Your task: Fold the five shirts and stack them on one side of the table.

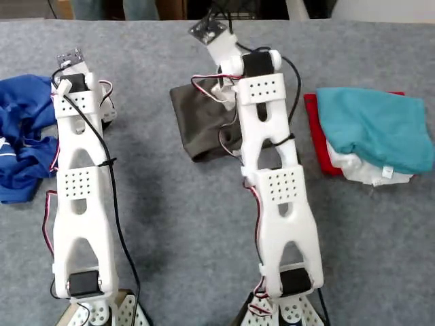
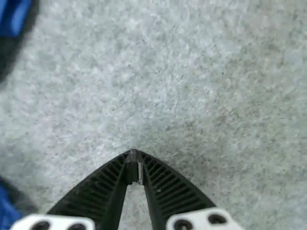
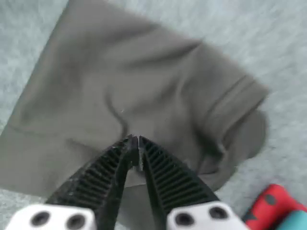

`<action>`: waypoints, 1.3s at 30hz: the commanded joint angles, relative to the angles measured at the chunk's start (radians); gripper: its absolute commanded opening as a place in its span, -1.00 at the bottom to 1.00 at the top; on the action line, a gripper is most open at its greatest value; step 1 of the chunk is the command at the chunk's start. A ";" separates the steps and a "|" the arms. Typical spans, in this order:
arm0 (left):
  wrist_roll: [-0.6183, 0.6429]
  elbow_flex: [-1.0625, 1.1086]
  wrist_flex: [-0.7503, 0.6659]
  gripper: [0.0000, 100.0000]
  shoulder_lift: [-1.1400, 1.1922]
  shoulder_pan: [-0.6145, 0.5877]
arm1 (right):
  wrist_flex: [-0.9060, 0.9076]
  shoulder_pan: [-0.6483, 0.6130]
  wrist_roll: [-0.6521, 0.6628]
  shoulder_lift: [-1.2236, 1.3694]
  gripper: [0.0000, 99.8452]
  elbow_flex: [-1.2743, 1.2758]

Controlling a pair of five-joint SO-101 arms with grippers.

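A dark grey-brown shirt (image 1: pixel 197 125) lies folded at the table's middle, partly under the right arm (image 1: pixel 262 102). My right gripper (image 3: pixel 135 142) is shut, its tips together just over this dark shirt (image 3: pixel 124 81), with no cloth visibly between them. A crumpled blue shirt (image 1: pixel 24 136) lies at the left edge. My left gripper (image 2: pixel 134 156) is shut over bare grey felt, with a corner of the blue shirt (image 2: pixel 13 14) beside it. At the right, a teal shirt (image 1: pixel 377 125) tops a white one (image 1: pixel 363 173) and a red one (image 1: pixel 319 139).
The grey felt table (image 1: pixel 170 224) has free room between the two arms and along the front. The left arm (image 1: pixel 78 170) runs beside the blue shirt. The stack's red (image 3: pixel 268 203) and teal (image 3: pixel 295 221) edges lie close to the dark shirt.
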 commanded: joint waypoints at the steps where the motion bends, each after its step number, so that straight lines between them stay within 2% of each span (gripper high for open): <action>1: -0.008 -0.039 -0.018 -0.94 -0.011 -0.012 | -0.029 0.043 -0.009 0.035 -0.97 0.013; 8: -0.008 -0.039 -0.018 -0.94 -0.011 -0.010 | -0.043 0.152 -0.003 0.104 -0.97 0.021; 12: -0.008 -0.039 -0.018 -0.94 -0.011 -0.012 | 0.072 0.193 -0.005 0.104 -0.97 0.013; 16: -0.008 -0.039 -0.018 -0.94 -0.011 -0.012 | 0.084 0.253 -0.051 0.058 -0.97 0.051; 24: -0.008 -0.039 -0.021 -0.94 -0.011 -0.013 | 0.081 0.331 -0.057 -0.188 -0.97 0.503; 27: -0.008 -0.039 -0.021 -0.94 -0.011 -0.013 | 0.075 0.330 -0.057 -0.262 -0.97 0.575; 30: -0.008 -0.039 -0.021 -0.94 -0.011 -0.013 | 0.028 0.334 -0.054 -0.291 -0.97 0.530; 35: -0.008 -0.039 -0.018 -0.94 -0.011 -0.013 | -0.107 0.322 -0.057 -0.292 -0.97 0.291; 39: -0.008 -0.039 -0.018 -0.94 -0.011 -0.013 | -0.247 0.247 -0.057 -0.268 -0.97 0.220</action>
